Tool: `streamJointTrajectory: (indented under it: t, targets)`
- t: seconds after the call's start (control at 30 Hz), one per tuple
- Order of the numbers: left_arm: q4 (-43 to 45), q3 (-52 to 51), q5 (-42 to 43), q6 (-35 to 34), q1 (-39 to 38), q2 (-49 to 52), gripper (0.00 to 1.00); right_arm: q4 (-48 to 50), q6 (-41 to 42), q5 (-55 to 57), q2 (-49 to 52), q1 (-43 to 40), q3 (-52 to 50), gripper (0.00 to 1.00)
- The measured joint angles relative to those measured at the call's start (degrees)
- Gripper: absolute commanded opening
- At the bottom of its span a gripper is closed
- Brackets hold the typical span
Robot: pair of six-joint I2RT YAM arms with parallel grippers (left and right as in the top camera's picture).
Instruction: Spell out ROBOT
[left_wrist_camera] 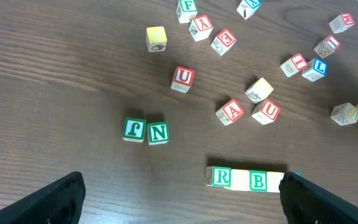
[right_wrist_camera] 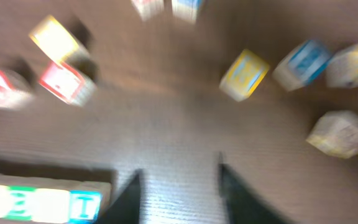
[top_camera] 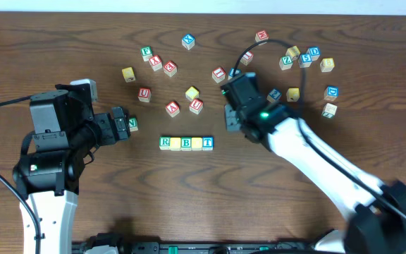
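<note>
ROBOT TAKES SHAPE: A row of letter blocks [top_camera: 186, 143] stands edge to edge just below the centre of the overhead view, on a dark wood-grain surface [top_camera: 62, 28] where two robot arms are spelling the word. A green R [left_wrist_camera: 221, 177], a green B [left_wrist_camera: 258, 180] and a blue T [top_camera: 207, 143] can be read. The two pale yellow blocks [top_camera: 197, 143] set between them show no letter that can be made out from here.

At the left of the frame, the left fingers [left_wrist_camera: 55, 202] are spread wide with nothing between them, close to a green N [left_wrist_camera: 158, 132]. The right fingers [right_wrist_camera: 235, 193], seen in a blurred wrist view, are likewise parted and empty, above and to the right of the row's T end.

Loose blocks [top_camera: 192, 92] lie scattered across the upper half of the frame. Among them are a green F [top_camera: 146, 52], a blue X [top_camera: 188, 41], a red U [left_wrist_camera: 183, 78] and a red A [left_wrist_camera: 230, 112].

The blocks look like small painted wooden cubes. They are probably light and rigid, with smooth faces that could slip under a skewed pinch. The safest hold appears to be square across two opposite flat sides, and a block set down carelessly could nudge its neighbours out of line.
</note>
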Motion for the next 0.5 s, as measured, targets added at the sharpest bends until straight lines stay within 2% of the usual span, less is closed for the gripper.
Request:
streamJointTrajectory:
  t: [0.17,0.5]
  targets:
    - [0.00,0.00,0.00,0.00,0.00,0.00,0.98,-0.22,-1.99,1.55,-6.97,0.00,0.39,0.99]
    - [0.00,0.00,0.00,-0.02,0.00,0.00,0.98,-0.59,-2.38,1.70,-7.28,0.00,0.39,0.99]
